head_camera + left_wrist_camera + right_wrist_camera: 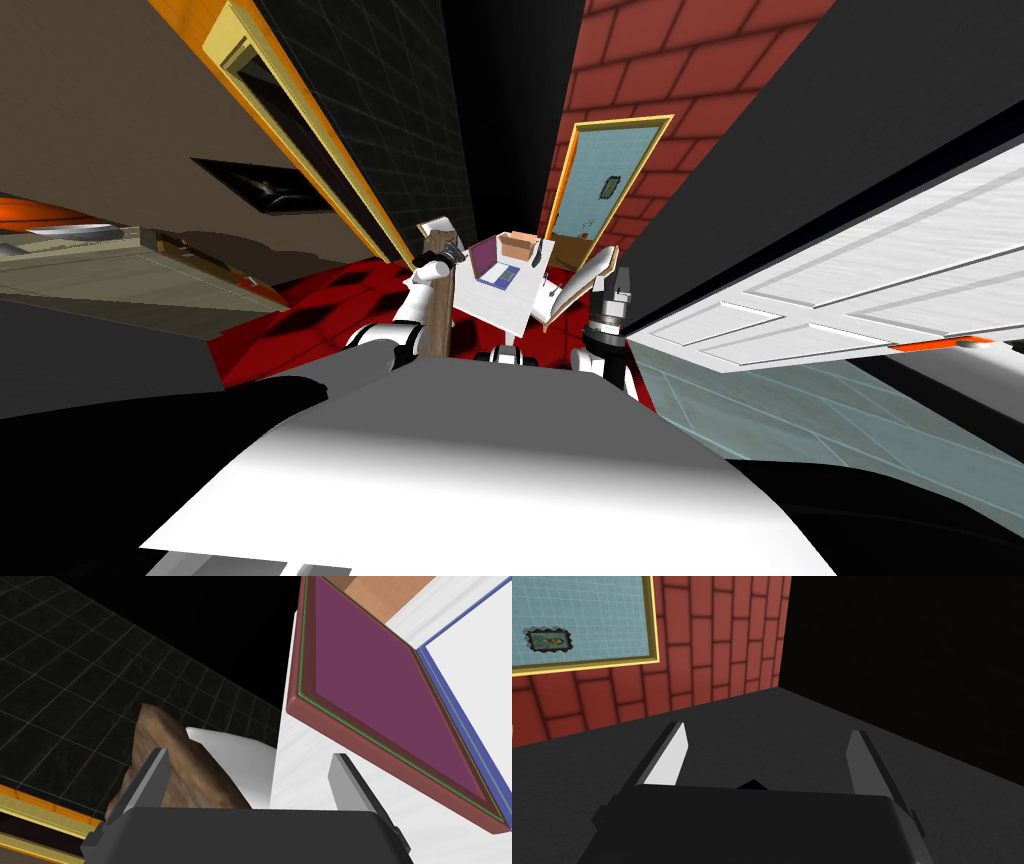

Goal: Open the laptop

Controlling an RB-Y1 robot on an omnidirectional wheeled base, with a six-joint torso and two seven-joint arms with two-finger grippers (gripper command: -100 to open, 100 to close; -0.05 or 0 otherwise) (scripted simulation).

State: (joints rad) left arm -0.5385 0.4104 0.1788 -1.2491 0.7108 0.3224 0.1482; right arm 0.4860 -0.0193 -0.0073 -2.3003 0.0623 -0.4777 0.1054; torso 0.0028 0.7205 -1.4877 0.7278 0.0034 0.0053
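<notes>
The left gripper (250, 753) hangs at the left edge of the desk (497, 308), fingers apart and empty, just beside the laptop (370, 691). The laptop's purple-screened lid stands raised off its blue base. I judge the opening nearly done; the next move would be to push the lid's rim further back. Behind the laptop sits a cardboard box (520, 243), contents unclear. The right gripper (767, 728) is right of the desk, fingers apart.

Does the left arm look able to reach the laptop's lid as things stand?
Probably yes: the left gripper is open at the white table, a corner of the laptop lid lies just beyond its fingers, and nothing stands between them.
</notes>
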